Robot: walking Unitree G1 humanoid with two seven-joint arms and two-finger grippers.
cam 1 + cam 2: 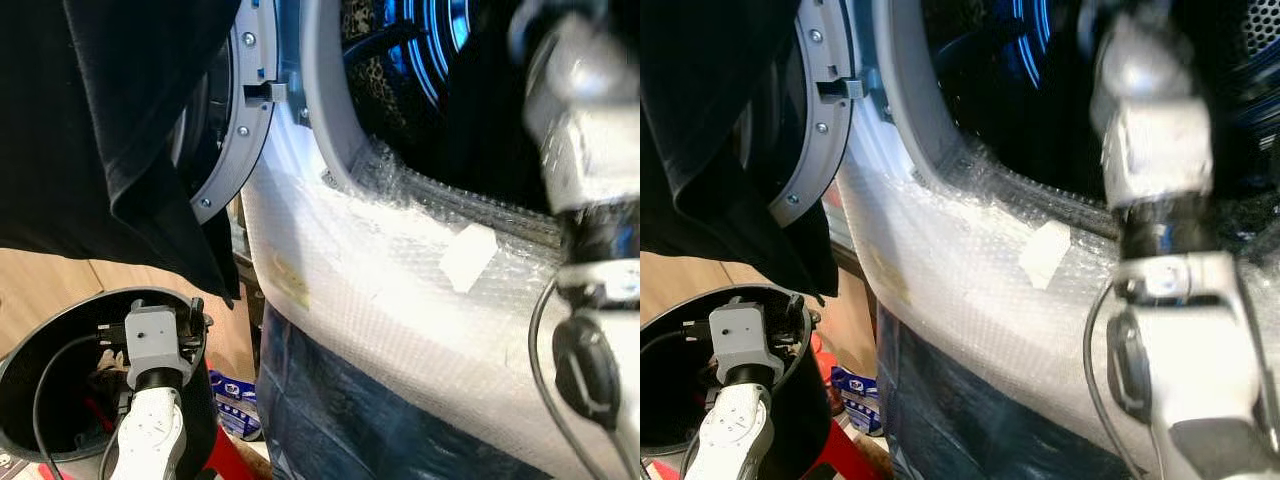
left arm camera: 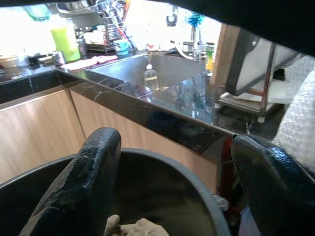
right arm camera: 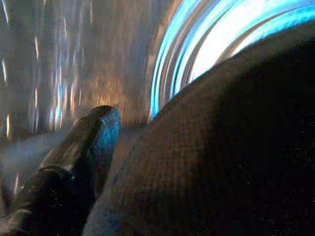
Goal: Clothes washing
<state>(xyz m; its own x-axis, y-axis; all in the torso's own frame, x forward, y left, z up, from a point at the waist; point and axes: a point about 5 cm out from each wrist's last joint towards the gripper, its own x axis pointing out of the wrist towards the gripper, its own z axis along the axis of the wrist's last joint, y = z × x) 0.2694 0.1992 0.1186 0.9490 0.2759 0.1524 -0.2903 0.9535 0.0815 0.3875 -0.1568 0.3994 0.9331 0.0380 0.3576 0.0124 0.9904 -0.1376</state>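
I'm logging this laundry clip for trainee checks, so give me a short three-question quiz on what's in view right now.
1. True or false: the washing machine door is shut.
2. Pick one: the left hand hangs over A) the sink, B) the black bucket, C) the drum.
3. Fill in: the machine's front below the opening is wrapped in ____.

Key: 1 false, it stands open. 2 B, with the hand's fingers apart. 3 bubble wrap.
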